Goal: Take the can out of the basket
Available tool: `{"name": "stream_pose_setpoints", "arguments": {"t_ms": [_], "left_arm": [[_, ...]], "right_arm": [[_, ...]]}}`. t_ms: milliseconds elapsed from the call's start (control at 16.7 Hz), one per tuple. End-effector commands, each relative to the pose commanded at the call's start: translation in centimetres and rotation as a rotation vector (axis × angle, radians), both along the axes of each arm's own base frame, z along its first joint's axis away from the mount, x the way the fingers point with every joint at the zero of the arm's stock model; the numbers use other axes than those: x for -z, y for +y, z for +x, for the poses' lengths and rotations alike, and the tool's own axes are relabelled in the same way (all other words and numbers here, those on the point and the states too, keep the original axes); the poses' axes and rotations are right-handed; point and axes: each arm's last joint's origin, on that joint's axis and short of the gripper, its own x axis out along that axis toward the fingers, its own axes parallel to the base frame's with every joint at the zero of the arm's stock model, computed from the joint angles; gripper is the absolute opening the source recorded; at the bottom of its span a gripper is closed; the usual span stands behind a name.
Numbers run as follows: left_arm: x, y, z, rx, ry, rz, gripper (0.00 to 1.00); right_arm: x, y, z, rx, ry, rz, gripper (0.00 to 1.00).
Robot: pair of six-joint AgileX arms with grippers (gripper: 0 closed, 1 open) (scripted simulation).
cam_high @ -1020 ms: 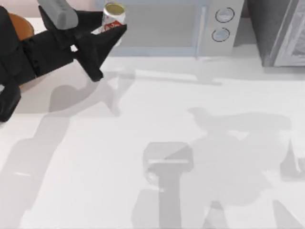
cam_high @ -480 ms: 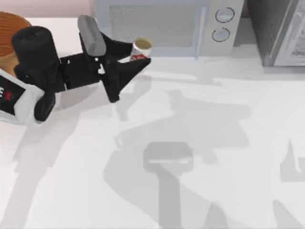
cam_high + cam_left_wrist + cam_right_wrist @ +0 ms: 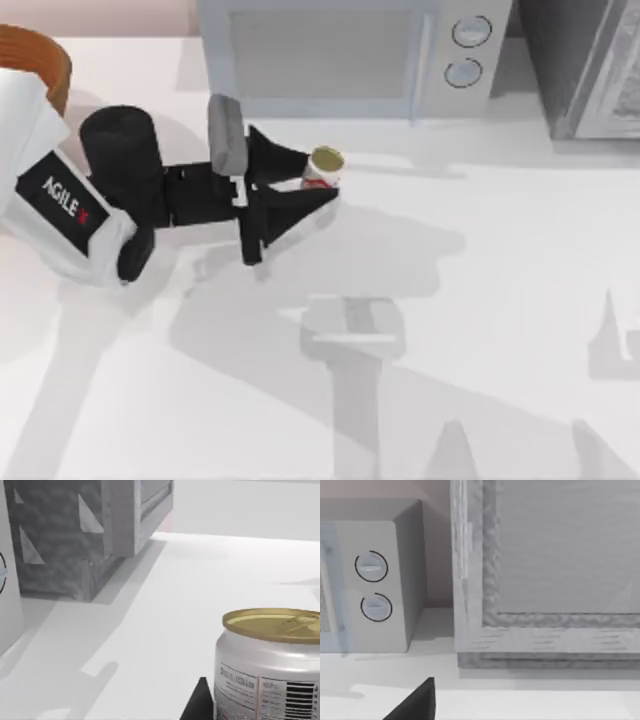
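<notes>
Microwave [image 3: 380, 580] ahead of right gripper, two round dials on its panel — grey textured cabinet [image 3: 545, 580] just beside it, white table [image 3: 520, 705] below. Black fingertip [image 3: 415, 702] nearest camera.

white table [image 3: 480, 300], matte, takes up most of the top view. grey microwave [image 3: 340, 55] at the far edge, pale window door, two round dials [image 3: 468, 50] stacked on its right panel. just beside it on the right, a rough grey cabinet [image 3: 590, 65] with a framed panel front; right wrist view shows the same cabinet [image 3: 545, 575] standing just beside the microwave [image 3: 370, 580]. pinkish wall [image 3: 100, 15] behind the table. light is strong, coming from above: crisp overlapping grey shadows [image 3: 350, 340] across the table's middle and near edge.
</notes>
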Motion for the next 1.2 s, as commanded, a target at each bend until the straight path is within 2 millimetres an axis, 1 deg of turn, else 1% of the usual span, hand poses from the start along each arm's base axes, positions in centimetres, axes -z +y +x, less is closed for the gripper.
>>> {"name": "stream_pose_setpoints", "arguments": {"t_ms": [180,360,480,840,1200], "left_arm": [[2.5,-0.5,0.2,0.071,0.0,-0.004,0.0],[4.1,-0.9,0.4,0.13,-0.013,-0.011,0.0],[4.4,-1.0,0.5,0.149,-0.019,-0.014,0.0],[4.4,-1.0,0.5,0.149,-0.019,-0.014,0.0],[4.4,-1.0,0.5,0.149,-0.019,-0.014,0.45]], "right_arm": [[0.0,0.0,0.0,0.0,0.0,0.0,1.0],[0.0,0.0,0.0,0.0,0.0,0.0,1.0],[0.0,0.0,0.0,0.0,0.0,0.0,1.0],[0.0,0.0,0.0,0.0,0.0,0.0,1.0],[0.0,0.0,0.0,0.0,0.0,0.0,1.0]]}}
